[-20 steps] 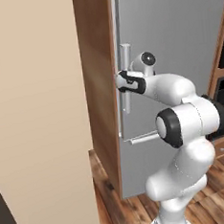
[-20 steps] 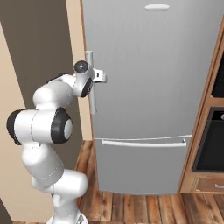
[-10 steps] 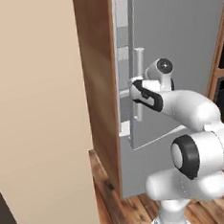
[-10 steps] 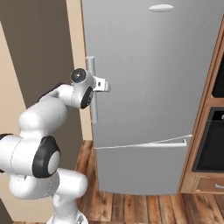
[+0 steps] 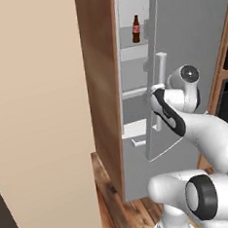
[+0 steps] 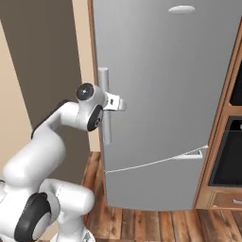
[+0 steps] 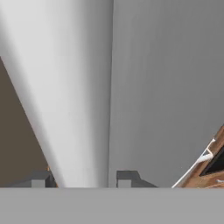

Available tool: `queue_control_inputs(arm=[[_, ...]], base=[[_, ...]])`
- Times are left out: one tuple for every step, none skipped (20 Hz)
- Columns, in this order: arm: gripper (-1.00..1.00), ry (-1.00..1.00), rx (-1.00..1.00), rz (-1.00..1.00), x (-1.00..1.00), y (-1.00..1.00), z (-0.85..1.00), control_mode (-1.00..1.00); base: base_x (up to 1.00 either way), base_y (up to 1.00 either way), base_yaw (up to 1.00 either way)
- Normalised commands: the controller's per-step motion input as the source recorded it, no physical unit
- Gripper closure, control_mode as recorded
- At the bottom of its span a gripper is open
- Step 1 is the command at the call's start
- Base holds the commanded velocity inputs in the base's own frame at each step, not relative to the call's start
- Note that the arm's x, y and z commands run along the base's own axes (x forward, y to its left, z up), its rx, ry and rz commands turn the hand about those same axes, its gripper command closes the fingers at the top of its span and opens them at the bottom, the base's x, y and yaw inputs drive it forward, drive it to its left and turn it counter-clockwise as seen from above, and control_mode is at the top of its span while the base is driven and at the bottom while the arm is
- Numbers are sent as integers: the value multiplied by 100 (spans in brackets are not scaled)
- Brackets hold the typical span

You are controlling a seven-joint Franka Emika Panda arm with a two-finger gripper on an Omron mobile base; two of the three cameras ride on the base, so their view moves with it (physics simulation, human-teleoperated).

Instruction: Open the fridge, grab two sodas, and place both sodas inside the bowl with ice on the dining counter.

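The tall grey fridge (image 6: 170, 85) stands with its upper door (image 5: 188, 46) pulled ajar. My gripper (image 5: 155, 90) is shut on the door's long vertical bar handle (image 5: 160, 73), about halfway down it. From the right the gripper (image 6: 116, 103) shows clamped on the handle (image 6: 104, 94). In the hand view the pale handle (image 7: 78, 87) runs between my fingertips (image 7: 39, 179). Through the gap, a dark-brown soda bottle (image 5: 136, 29) with a red label stands upright on an upper inner shelf (image 5: 132, 48). The bowl with ice and the dining counter are out of view.
A brown wooden side panel (image 5: 101, 87) and a beige wall (image 5: 38, 117) flank the fridge's opening side. The lower drawer's horizontal handle (image 6: 191, 155) sits below the door. A wooden cabinet with a dark oven (image 6: 229, 151) stands to the right. The floor (image 6: 151, 222) is wood.
The fridge door has swung further open with my gripper on its handle, and the arm has drawn back toward the base. The inner shelves and the bottle have come into sight.
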Motion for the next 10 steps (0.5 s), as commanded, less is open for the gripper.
queue_control_inputs(arm=[[100,5,0,-7,-70,-90,13,-100],[100,5,0,-7,-69,-90,14,-100],[100,5,0,-7,-68,-95,14,-100],[100,4,0,-7,-68,-100,14,-100],[100,3,0,-7,-70,-100,15,-100],[100,3,0,-7,-69,-100,16,-100],[100,3,0,-7,-67,-99,18,-100],[100,3,0,-6,-65,-100,17,-100],[100,3,0,-6,-65,-99,17,-100],[100,3,0,-6,-65,-98,18,-100]], base=[[0,0,0],[0,0,0],[0,0,0],[0,0,0],[0,0,0],[0,0,0],[0,0,0],[0,0,0],[0,0,0],[0,0,0]])
